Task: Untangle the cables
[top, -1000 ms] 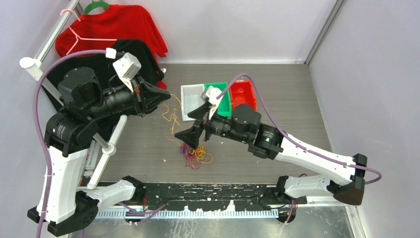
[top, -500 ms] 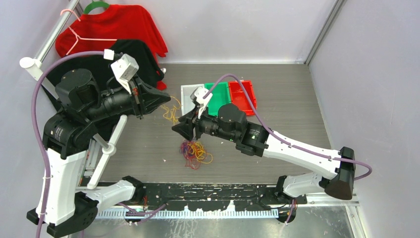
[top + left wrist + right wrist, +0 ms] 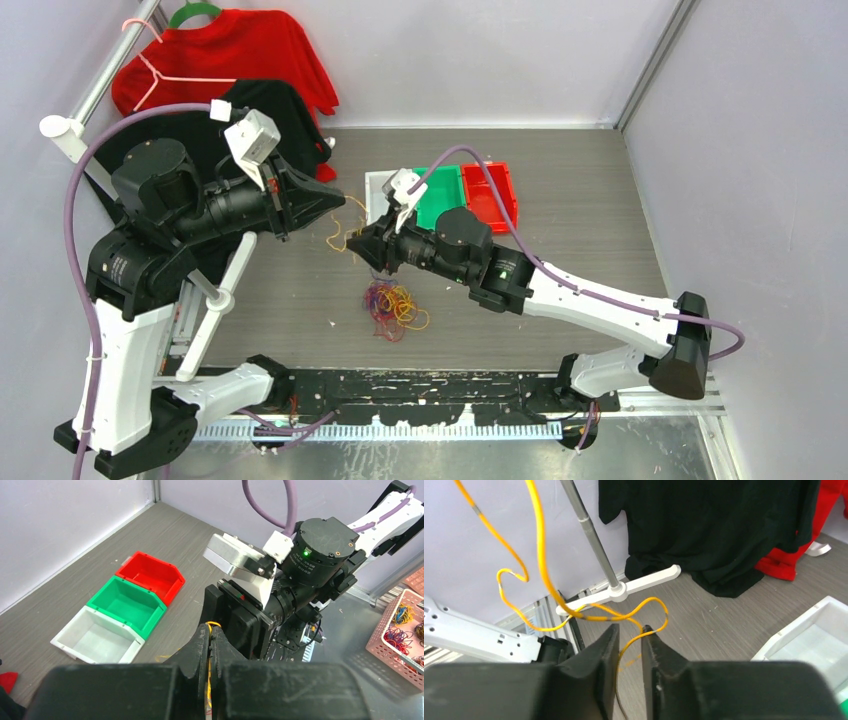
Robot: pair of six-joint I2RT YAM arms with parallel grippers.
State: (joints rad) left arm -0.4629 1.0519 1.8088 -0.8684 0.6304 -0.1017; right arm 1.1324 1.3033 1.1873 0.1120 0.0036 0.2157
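Observation:
My left gripper (image 3: 341,197) is raised at the left and shut on a thin orange cable (image 3: 341,226). The strand (image 3: 214,625) shows pinched between its fingertips (image 3: 212,628). It hangs in loops toward my right gripper (image 3: 359,246), just to the right and lower. In the right wrist view the orange cable (image 3: 542,547) runs down through the narrow gap between my right gripper's (image 3: 630,629) fingers; they stand apart and do not pinch it. A tangled pile of orange, purple and dark red cables (image 3: 393,308) lies on the table below.
White (image 3: 381,196), green (image 3: 441,198) and red (image 3: 492,190) bins stand in a row behind the right arm. A red shirt (image 3: 230,55) and a black shirt (image 3: 272,104) hang on a rack at the back left; its foot (image 3: 624,587) rests on the table. A pink basket (image 3: 400,630) holds more cables.
My right gripper has moved from above the pile left and back to the hanging orange cable, its jaws narrowing around it. The left gripper has stayed shut and nearly still.

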